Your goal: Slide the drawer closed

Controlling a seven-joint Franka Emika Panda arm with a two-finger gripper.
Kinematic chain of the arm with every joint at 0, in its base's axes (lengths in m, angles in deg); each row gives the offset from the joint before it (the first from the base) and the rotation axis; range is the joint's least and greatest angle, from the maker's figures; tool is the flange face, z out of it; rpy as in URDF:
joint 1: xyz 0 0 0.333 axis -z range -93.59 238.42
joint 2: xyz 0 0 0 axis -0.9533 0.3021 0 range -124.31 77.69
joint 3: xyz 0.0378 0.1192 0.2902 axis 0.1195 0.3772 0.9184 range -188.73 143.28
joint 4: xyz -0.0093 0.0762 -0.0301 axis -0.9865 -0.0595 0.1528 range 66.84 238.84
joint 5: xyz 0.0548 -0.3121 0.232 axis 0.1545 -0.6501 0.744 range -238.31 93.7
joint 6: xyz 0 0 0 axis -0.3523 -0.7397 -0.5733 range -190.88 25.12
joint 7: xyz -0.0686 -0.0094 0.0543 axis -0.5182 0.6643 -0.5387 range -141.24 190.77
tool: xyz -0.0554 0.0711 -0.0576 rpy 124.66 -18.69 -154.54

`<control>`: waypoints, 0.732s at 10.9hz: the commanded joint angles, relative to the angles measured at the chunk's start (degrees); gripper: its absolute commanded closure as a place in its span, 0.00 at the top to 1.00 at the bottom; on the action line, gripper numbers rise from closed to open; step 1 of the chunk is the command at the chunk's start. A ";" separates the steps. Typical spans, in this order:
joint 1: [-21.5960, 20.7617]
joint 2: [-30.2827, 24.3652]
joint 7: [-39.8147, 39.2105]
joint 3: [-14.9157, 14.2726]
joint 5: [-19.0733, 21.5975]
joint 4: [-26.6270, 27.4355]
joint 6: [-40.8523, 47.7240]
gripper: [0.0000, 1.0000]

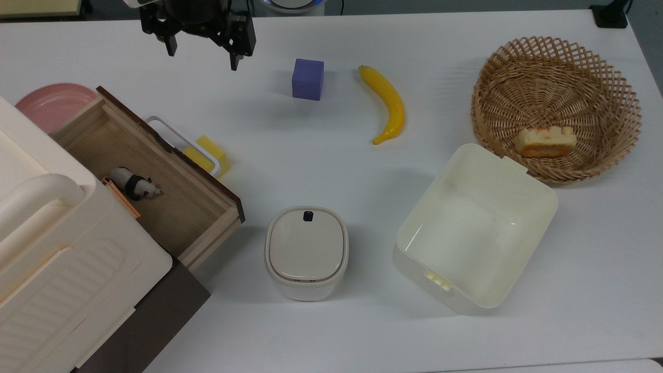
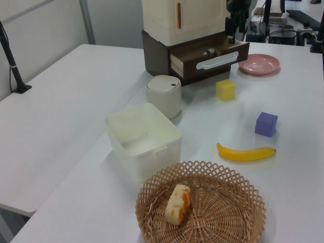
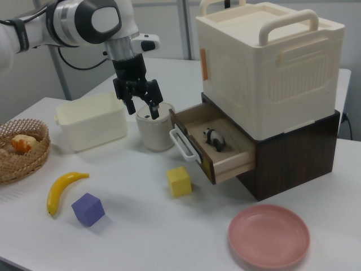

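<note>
Drawer: rectangular light-wood tray drawer (image 1: 150, 176) (image 2: 208, 54) (image 3: 217, 148) with dark brown front panel and whitish bar-loop handle; pulled well out of dark brown cabinet (image 3: 293, 149) at the surface's left edge in the top view; open.
Drawer contents: small black-and-white animal figure (image 1: 135, 185) (image 3: 215, 139), toward the inner end of the tray.
Case: big cream ribbed plastic case (image 1: 46, 248) (image 3: 271, 65) with thick handle, stacked on the cabinet.
Gripper: black two-finger gripper (image 1: 201, 58) (image 3: 141, 110), raised over the surface near its far edge in the top view, apart from the drawer handle; jaws spread, holding nothing.
Yellow cube: yellow foam cube (image 1: 207, 154) (image 2: 226, 89) (image 3: 179, 181), on the surface just beside the drawer front, partly under the handle in the top view.
Plate: pink round plate (image 1: 49, 106) (image 2: 259, 64) (image 3: 269, 235), near the cabinet at the surface's left edge in the top view.
Canister: cream rounded lidded canister (image 1: 306, 253) (image 2: 163, 95) (image 3: 155, 132), near the drawer's front corner.
Tub: cream square plastic tub (image 1: 474, 230) (image 2: 144, 139) (image 3: 91, 121), open, mid-surface.
Purple cube: purple foam cube (image 1: 307, 79) (image 2: 266, 124) (image 3: 88, 209), beside the banana.
Banana: yellow banana (image 1: 387, 103) (image 2: 246, 153) (image 3: 61, 189), lying flat between purple cube and basket.
Basket: round woven wicker basket (image 1: 557, 62) (image 2: 202, 174) (image 3: 22, 161), near the surface's right edge in the top view, holding a pale-and-orange bread-like piece (image 1: 546, 141) (image 2: 177, 204) (image 3: 21, 143).
Surface: white surface (image 1: 331, 331), carrying all of the above.
</note>
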 commanded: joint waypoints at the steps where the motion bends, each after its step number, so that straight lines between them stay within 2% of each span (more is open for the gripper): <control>1: -0.33 -0.73 0.03 -0.52 -0.64 0.22 0.83 1.00; 8: -0.33 -0.91 -0.67 -0.52 -0.64 0.31 1.10 1.00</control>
